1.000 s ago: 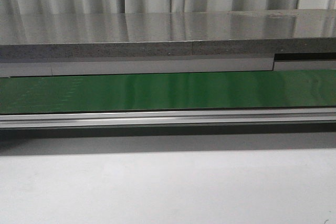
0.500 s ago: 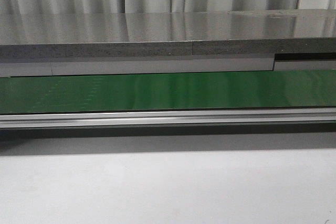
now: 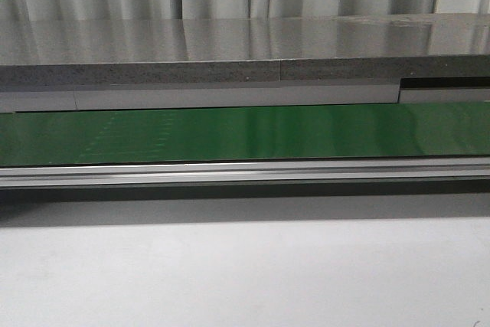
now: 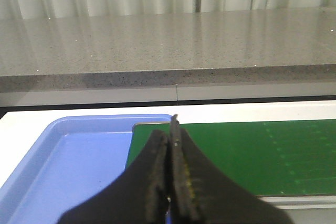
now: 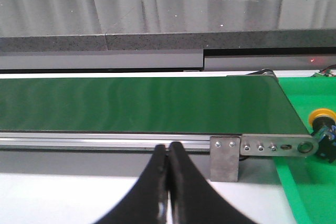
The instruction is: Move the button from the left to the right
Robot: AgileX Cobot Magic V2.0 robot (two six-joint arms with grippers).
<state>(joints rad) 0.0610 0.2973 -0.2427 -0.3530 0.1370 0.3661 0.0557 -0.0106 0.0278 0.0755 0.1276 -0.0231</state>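
The button (image 5: 323, 124), a yellow-orange cap on a black body, lies at the far edge of the right wrist view in a green tray (image 5: 310, 192) past the end of the green conveyor belt (image 5: 147, 103). My right gripper (image 5: 168, 148) is shut and empty, in front of the belt's metal rail, well away from the button. My left gripper (image 4: 172, 132) is shut and empty, above the edge where a blue tray (image 4: 68, 166) meets the belt (image 4: 252, 156). Neither gripper nor the button shows in the front view.
The green belt (image 3: 245, 134) runs across the front view with an aluminium rail (image 3: 245, 172) before it and a grey stone counter (image 3: 230, 51) behind. A metal bracket (image 5: 226, 157) sits at the belt's end. White tabletop (image 3: 245, 273) lies in front.
The sheen on the green belt has shifted a little. Nothing else has moved in the front view.
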